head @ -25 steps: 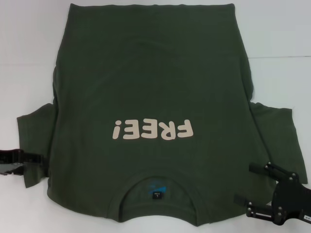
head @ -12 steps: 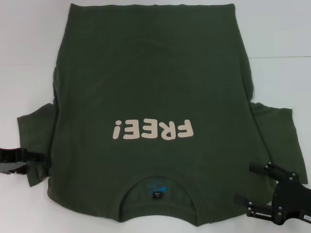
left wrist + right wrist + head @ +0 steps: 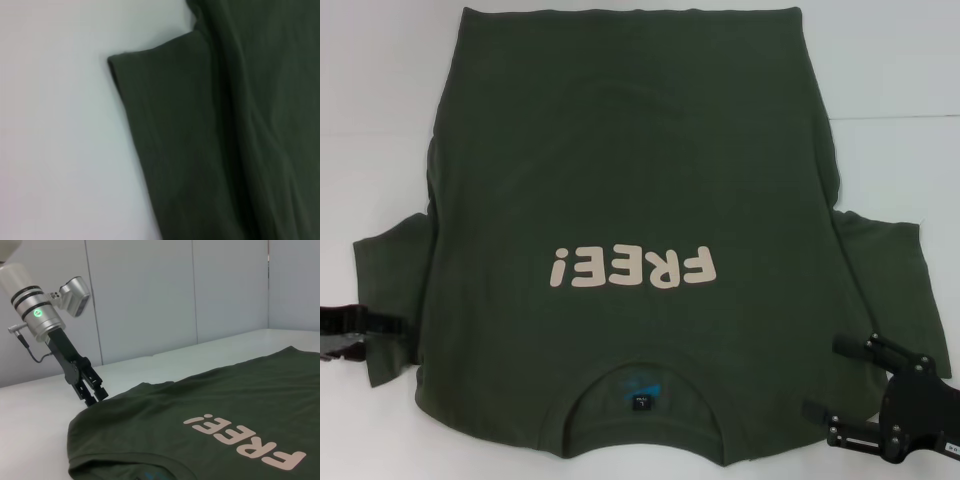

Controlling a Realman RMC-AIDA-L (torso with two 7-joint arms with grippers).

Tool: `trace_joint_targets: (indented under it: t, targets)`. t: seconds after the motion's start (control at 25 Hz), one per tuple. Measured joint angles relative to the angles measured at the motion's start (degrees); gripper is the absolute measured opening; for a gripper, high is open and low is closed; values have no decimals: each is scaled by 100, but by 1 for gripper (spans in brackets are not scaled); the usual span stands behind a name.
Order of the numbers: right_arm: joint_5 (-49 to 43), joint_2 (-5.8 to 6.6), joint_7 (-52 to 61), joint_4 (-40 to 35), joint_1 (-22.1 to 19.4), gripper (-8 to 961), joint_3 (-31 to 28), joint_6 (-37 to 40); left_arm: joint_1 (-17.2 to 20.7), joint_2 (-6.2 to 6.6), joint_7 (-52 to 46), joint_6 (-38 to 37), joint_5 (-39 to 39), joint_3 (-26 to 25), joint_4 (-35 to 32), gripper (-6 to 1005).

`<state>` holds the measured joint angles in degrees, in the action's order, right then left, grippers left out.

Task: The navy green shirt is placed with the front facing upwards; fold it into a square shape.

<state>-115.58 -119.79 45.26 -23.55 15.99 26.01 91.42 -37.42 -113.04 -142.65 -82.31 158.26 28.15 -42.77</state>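
Note:
The navy green shirt lies flat and face up on the white table, with cream "FREE!" lettering and its collar toward me. My left gripper sits at the outer hem of the shirt's left sleeve. The right wrist view shows the left gripper tipped down onto that sleeve edge. In the left wrist view only the sleeve, part of the shirt's body and the table show. My right gripper rests open over the shirt's near right corner, beside the right sleeve, holding nothing.
The white table surrounds the shirt on all sides, with a seam line running across it at the right. A pale panelled wall stands behind the table.
My left gripper has shifted slightly outward and down at the left sleeve hem. The shirt and the right gripper have stayed where they were.

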Motion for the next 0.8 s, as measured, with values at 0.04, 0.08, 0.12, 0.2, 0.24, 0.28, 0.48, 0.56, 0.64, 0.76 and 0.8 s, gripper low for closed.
trace_joint_targets:
  t: [0.04, 0.08, 0.12, 0.2, 0.24, 0.28, 0.48, 0.56, 0.64, 0.76, 0.8]
  targets:
    - [0, 0, 0, 0, 0, 941, 0, -2, -6, 4, -15, -9, 20, 0, -3, 871]
    - [0, 0, 0, 0, 0, 941, 0, -8, -10, 5, -26, -14, 29, 0, -7, 870]
    - [0, 0, 0, 0, 3, 941, 0, -19, -13, 5, -32, -16, 34, 1, -9, 870]
    - [0, 0, 0, 0, 15, 941, 0, -40, -24, 11, -38, -19, 49, 4, -17, 868]
    - [0, 0, 0, 0, 20, 941, 0, -45, -28, 15, -39, -20, 57, 4, -20, 868]
    - [0, 0, 0, 0, 24, 941, 0, -52, -35, 21, -39, -19, 66, 4, -22, 867]
    - [0, 0, 0, 0, 35, 941, 0, -78, -79, 71, -41, -51, 49, -58, -44, 864]
    - [0, 0, 0, 0, 40, 941, 0, -86, -102, 89, -30, -106, 30, -117, -46, 863]
    - [0, 0, 0, 0, 48, 941, 0, -89, -123, 102, -13, -133, 30, -147, -48, 861]
    - [0, 0, 0, 0, 58, 941, 0, -94, -136, 105, -13, -120, 60, -150, -50, 860]
    - [0, 0, 0, 0, 59, 941, 0, -96, -137, 106, -15, -113, 62, -147, -50, 859]
